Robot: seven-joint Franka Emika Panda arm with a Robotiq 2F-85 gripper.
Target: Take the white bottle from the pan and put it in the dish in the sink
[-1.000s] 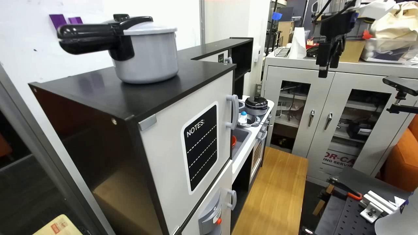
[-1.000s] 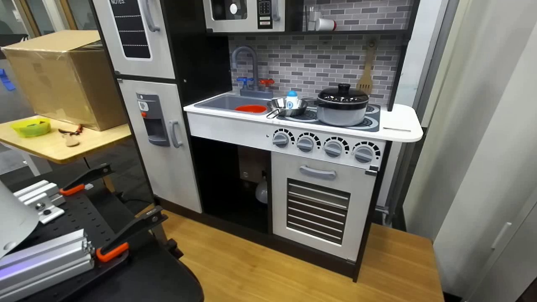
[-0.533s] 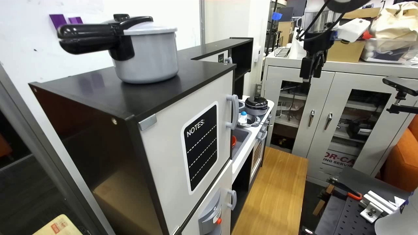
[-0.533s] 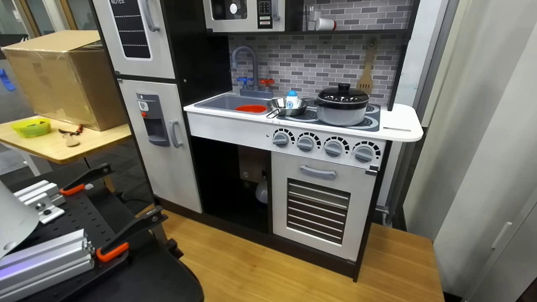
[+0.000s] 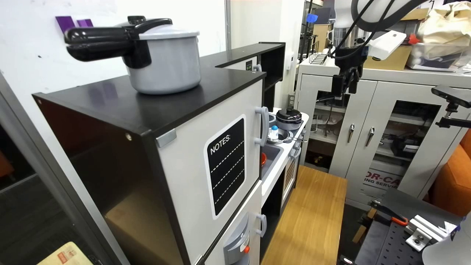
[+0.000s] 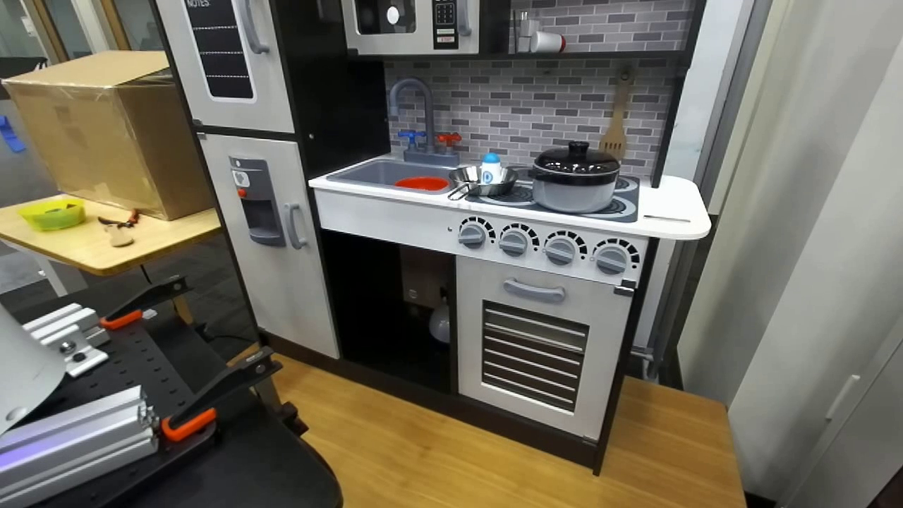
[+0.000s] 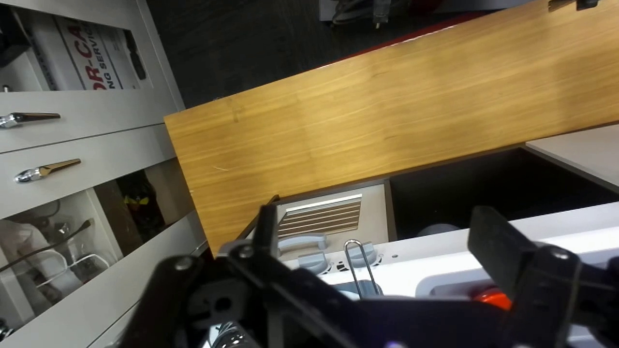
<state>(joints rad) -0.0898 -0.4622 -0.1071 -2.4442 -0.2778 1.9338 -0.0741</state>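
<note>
The small white bottle (image 6: 491,172) with a blue cap stands upright in a small shiny metal pan (image 6: 495,188) on the stove, beside the sink (image 6: 363,173). An exterior view also shows the bottle (image 5: 273,133). The red dish (image 6: 423,183) lies in the sink; part of it shows in the wrist view (image 7: 494,297). My gripper (image 5: 344,92) hangs in the air, apart from the toy kitchen and higher than the pan. In the wrist view my gripper (image 7: 377,217) is open and empty, and the pan's wire handle shows between the fingers. The bottle is hidden there.
A grey pot with black lid (image 6: 575,190) stands on the stove right by the pan. The faucet (image 6: 423,116) rises behind the sink. The tall toy fridge (image 5: 235,162) bears a big grey pot (image 5: 165,64). A shelf (image 6: 600,54) overhangs the stove. A grey cabinet (image 5: 362,110) stands nearby.
In an exterior view my gripper has moved left and lower, closer to the toy kitchen. The bottle, pan and dish have not moved.
</note>
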